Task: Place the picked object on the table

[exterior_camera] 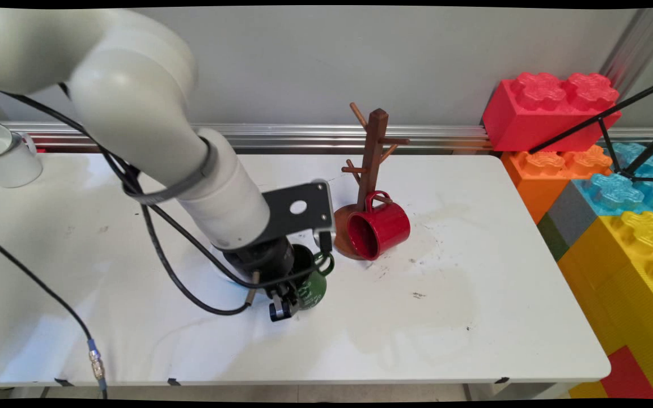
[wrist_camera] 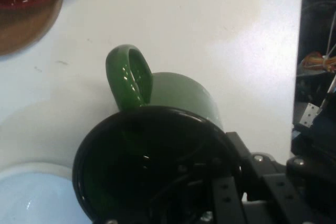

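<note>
White mug (exterior_camera: 8, 154) sits at the desk's (exterior_camera: 474, 317) far left edge, well apart from me. My claw (exterior_camera: 284, 303) is down low at desk centre, clenched on the green mug's (exterior_camera: 310, 286) rim, one finger inside the dark interior, one outside; mug is held up off the desk, handle toward the rack. Just right: wooden mug tree (exterior_camera: 373, 164) with red mug (exterior_camera: 378, 228) hanging by its handle from a low peg. Far right: big toy bricks (exterior_camera: 598, 187).
</note>
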`<state>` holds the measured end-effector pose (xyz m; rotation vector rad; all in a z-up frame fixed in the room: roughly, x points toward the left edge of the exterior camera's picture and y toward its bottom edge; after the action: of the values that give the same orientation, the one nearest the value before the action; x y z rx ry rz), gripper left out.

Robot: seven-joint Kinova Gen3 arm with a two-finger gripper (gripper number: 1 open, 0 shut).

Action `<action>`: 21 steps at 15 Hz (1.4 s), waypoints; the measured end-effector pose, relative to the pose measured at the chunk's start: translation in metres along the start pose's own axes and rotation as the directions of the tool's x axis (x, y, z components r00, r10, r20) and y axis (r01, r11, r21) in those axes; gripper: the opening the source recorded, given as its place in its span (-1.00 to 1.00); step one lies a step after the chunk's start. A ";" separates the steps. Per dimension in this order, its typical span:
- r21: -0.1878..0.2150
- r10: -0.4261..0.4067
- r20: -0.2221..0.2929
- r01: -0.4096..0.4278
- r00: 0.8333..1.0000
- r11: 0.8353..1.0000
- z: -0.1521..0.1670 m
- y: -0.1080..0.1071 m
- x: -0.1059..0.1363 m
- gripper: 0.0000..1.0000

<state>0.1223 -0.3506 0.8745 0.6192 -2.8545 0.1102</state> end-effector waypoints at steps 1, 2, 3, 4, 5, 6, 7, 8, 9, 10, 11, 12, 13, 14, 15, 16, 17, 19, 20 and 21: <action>0.003 0.005 0.010 -0.005 1.000 1.000 0.006 0.000 0.002 -1.00; 0.005 0.008 0.018 -0.008 1.000 1.000 0.011 0.000 0.003 -1.00; 0.007 0.011 0.027 -0.011 1.000 1.000 0.017 0.000 0.005 -1.00; 0.008 0.012 0.031 -0.013 0.999 1.000 0.020 0.000 0.005 -1.00; 0.008 0.015 0.037 -0.015 0.999 1.000 0.025 0.000 0.007 -1.00; 0.008 0.017 0.040 -0.017 0.999 1.000 0.028 0.000 0.008 -1.00; 0.008 0.021 0.043 -0.022 0.999 1.000 0.032 0.000 0.009 -1.00; 0.008 0.024 0.046 -0.025 0.999 1.000 0.034 0.000 0.010 -1.00; 0.009 0.027 0.051 -0.027 0.998 1.000 0.037 0.000 0.011 -1.00; 0.010 0.029 0.056 -0.029 0.998 1.000 0.041 0.000 0.012 -1.00; 0.010 0.030 0.063 -0.031 0.998 0.999 0.044 0.000 0.012 -1.00; 0.010 0.032 0.067 -0.033 0.997 0.999 0.047 0.001 0.013 -1.00; 0.010 0.033 0.071 -0.034 0.997 0.999 0.048 0.001 0.012 -1.00; 0.010 0.035 0.075 -0.036 0.997 0.999 0.050 0.001 0.012 -1.00; 0.010 0.035 0.078 -0.036 0.996 0.999 0.051 0.001 0.012 -1.00; 0.009 0.037 0.080 -0.038 0.996 0.999 0.053 0.001 0.012 -1.00; 0.009 0.037 0.082 -0.038 0.996 0.999 0.054 0.001 0.012 -1.00; 0.008 0.039 0.086 -0.040 0.996 0.999 0.057 0.002 0.012 -1.00; 0.007 0.039 0.088 -0.040 0.995 0.999 0.058 0.002 0.013 -1.00; 0.007 0.040 0.090 -0.041 0.995 0.999 0.059 0.002 0.013 -1.00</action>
<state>0.0987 -0.3609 0.8202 0.5829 -2.9556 0.1040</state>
